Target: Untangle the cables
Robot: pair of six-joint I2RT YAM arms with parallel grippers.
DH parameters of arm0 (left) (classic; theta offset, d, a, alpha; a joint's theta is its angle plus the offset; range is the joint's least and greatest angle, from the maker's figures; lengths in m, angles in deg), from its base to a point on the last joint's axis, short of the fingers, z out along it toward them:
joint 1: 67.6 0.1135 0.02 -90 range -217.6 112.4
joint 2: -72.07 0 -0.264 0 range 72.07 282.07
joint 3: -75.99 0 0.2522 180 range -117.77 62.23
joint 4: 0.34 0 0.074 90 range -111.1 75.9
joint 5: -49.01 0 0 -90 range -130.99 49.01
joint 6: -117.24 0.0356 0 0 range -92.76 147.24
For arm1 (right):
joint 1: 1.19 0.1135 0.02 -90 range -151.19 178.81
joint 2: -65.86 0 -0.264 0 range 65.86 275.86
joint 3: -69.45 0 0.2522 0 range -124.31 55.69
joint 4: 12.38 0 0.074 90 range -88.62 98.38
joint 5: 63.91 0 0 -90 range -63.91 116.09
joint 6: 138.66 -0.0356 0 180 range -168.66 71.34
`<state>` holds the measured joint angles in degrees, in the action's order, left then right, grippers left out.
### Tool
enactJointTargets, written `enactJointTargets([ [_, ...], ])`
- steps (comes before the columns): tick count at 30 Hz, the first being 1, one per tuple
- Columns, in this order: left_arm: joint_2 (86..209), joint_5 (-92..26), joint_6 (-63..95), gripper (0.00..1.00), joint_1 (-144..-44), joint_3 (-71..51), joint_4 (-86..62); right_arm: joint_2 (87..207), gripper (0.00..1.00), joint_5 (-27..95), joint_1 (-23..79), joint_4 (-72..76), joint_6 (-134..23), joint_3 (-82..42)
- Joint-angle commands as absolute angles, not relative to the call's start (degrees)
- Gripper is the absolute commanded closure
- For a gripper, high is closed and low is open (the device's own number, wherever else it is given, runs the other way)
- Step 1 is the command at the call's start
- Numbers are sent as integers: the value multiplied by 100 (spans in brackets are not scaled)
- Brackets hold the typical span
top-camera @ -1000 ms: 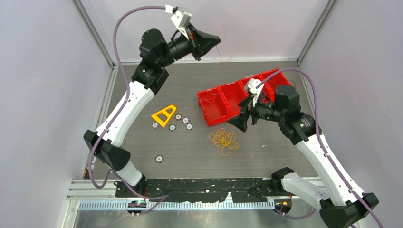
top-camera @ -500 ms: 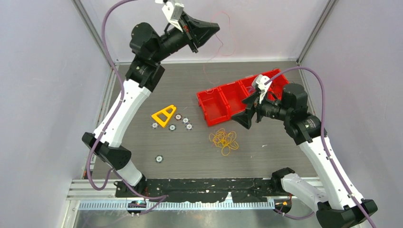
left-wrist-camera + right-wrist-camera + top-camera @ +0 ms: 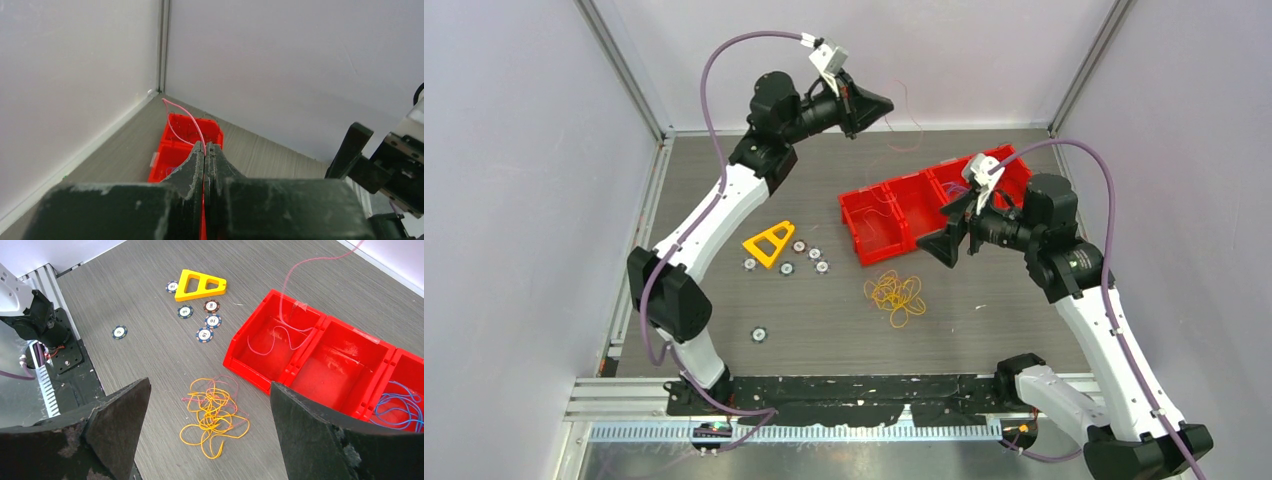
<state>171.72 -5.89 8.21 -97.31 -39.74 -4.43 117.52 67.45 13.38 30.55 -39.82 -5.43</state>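
A reddish cable is being pinched between the tightly closed fingers of the left gripper, which is being held high near the back wall. From there the cable is being trailed down in a loose curve into the end compartment of the red bin, the one nearest the poker chips. The right gripper is being held wide open with nothing in its grasp, raised above the tabletop just beside the bin. A tangle of yellow-orange cables is lying on the tabletop below it, untouched. Blue cables are lying in the third compartment from the chips. A yellow triangular frame is lying beside the chips
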Motion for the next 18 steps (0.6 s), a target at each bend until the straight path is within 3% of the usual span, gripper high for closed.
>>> enactJointTargets([
  [1, 17076, -227, 1219, 100, -9623, -3550, -291, 11673, 5, 6868, 1254, 2931, -4005, -586],
  [5, 16761, -180, 1879, 100, -9562, -2532, -599, 11640, 5, 6822, 1171, 3048, -3900, -641],
  [11, 16806, -338, 2772, 100, -9515, -1937, -1675, 11593, 5, 6851, 1078, 3087, -3846, -533],
  [18, 17905, -808, 3636, 100, -9541, -3014, -3225, 11696, 5, 6827, 1050, 3164, -3830, -455],
])
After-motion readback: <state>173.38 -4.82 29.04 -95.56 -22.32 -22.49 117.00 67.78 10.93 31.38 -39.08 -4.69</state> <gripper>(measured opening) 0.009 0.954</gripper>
